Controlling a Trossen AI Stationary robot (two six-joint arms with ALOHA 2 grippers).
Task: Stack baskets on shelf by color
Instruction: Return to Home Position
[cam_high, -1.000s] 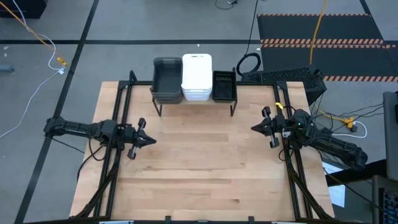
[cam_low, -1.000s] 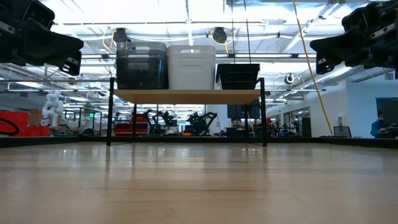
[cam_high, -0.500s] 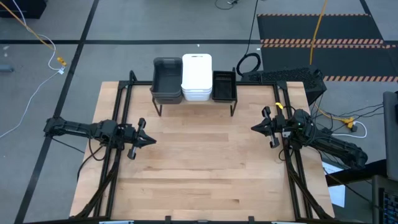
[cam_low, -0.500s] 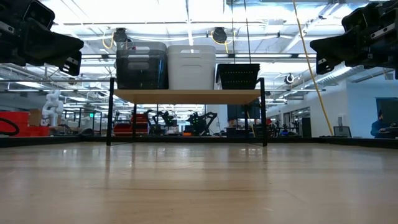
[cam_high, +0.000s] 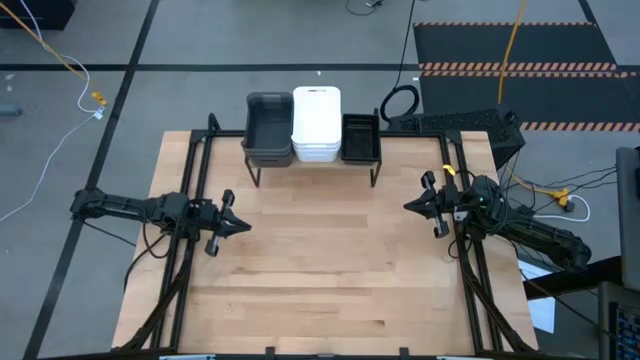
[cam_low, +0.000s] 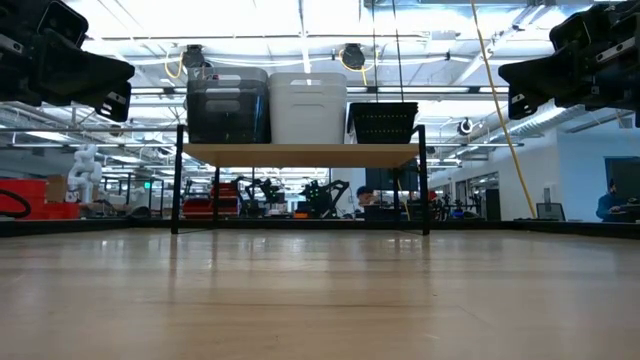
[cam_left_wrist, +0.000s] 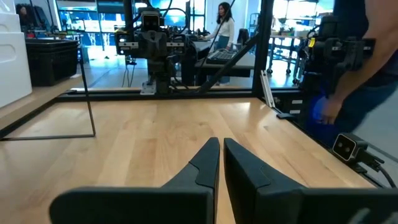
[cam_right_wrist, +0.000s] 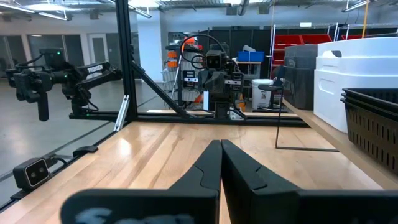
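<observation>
Shelf (cam_low: 300, 154) sits at the far edge of table (cam_high: 330, 290), centred. On it, left to right from above: grey stack (cam_high: 268, 128), white stack (cam_high: 317, 122), black mesh stack (cam_high: 360, 137) (side by side; count per stack not readable). Left gripper (cam_high: 243, 226) hangs above the table's left side, fingers pressed together, empty. Right gripper (cam_high: 408, 207) is above the right side, tips together, empty. Both point inward, well apart from the shelf.

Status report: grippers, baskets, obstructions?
Left gripper, right gripper: jaws shut, empty, at table sides. Grey baskets, white baskets, black baskets sorted on shelf. Nothing in the way.
</observation>
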